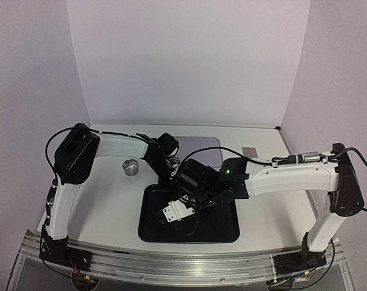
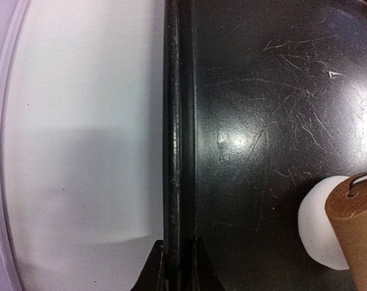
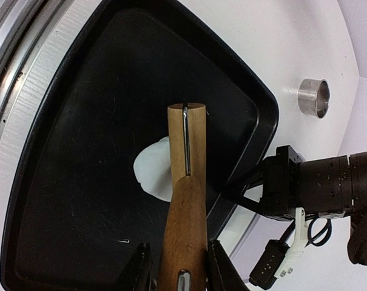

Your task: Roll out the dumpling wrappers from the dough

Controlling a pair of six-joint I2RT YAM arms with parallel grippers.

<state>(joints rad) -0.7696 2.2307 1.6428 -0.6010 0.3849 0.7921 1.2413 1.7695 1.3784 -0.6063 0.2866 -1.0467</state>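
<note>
Left jaws, over the table point(image 1: 104, 206), pinch the black tray point(image 1: 222, 229) by its far rim; right jaws clamp a wooden pin point(image 3: 186, 182) over the white dough point(image 3: 150, 171) inside the tray. A metal ring point(image 1: 131, 167) stands beyond its left corner.

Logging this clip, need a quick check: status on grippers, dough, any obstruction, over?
Left gripper clamped on tray rim. Right gripper holds rolling pin over dough in tray. Metal ring off tray, nothing blocking.
</note>
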